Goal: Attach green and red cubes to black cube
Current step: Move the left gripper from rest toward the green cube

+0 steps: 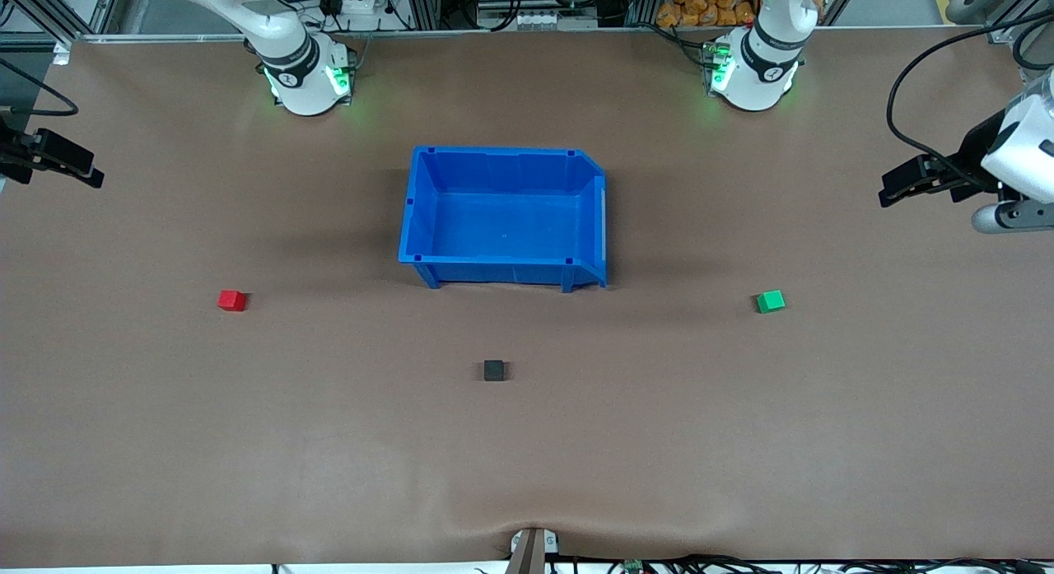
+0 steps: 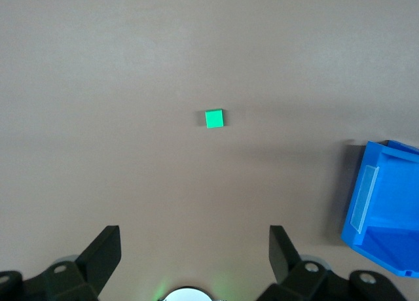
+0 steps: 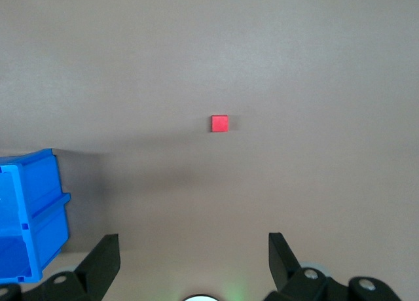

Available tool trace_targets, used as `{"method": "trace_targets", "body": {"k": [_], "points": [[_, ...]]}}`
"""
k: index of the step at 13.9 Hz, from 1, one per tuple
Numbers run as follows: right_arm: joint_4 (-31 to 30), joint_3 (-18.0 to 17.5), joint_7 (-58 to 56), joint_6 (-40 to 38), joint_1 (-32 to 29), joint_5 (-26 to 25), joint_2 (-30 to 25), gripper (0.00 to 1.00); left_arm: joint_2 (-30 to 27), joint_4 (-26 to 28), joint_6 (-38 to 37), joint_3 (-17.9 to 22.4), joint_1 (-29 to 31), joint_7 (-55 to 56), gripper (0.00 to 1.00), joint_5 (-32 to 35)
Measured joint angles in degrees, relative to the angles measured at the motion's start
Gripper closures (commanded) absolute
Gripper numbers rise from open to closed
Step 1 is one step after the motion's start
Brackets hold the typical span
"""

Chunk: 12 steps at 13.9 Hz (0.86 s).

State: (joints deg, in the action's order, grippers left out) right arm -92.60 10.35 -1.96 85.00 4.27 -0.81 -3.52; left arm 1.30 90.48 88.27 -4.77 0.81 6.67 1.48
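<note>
Three cubes lie apart on the brown table [image 1: 165, 442], so none of the joining is done yet. With the black cube [image 1: 493, 370] as the clock centre in the front view, the red cube [image 1: 232, 300] sits at about ten o'clock, toward the right arm's end of the table, and the green cube [image 1: 771, 301] at about two o'clock, toward the left arm's end; both are well apart from it. An empty blue bin [image 1: 504, 156] stands at twelve o'clock, farther from the front camera than all three cubes.

Both arms hang high at the table's ends. Looking down from the left gripper [image 2: 193, 248], its fingers are spread wide with nothing between them and the green cube on the table below. Those of the right gripper [image 3: 193, 248] are equally wide and empty, with the red cube below. In the front view the right gripper is mostly cut off at the edge, so its exact height is hard to judge.

Everything remains, by my reading: each arm must descend, grasp its cube, carry it to the black cube and press it against a face.
</note>
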Motion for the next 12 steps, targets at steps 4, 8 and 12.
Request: {"method": "trace_targets", "body": {"k": [4, 8, 12], "points": [[0.0, 0.0, 0.0, 0.1, 0.0, 0.0, 0.0, 0.0, 0.2, -0.1, -0.3, -0.3, -0.2, 0.0, 0.0, 0.0], [0.0, 0.0, 0.0, 0.1, 0.0, 0.0, 0.5, 0.0, 1.5, -0.2, -0.3, -0.2, -0.2, 0.0, 0.0, 0.0], [-0.1, 0.0, 0.0, 0.1, 0.0, 0.0, 0.9, 0.0, 3.9, 0.0, -0.5, -0.2, -0.2, 0.0, 0.0, 0.0]]}}
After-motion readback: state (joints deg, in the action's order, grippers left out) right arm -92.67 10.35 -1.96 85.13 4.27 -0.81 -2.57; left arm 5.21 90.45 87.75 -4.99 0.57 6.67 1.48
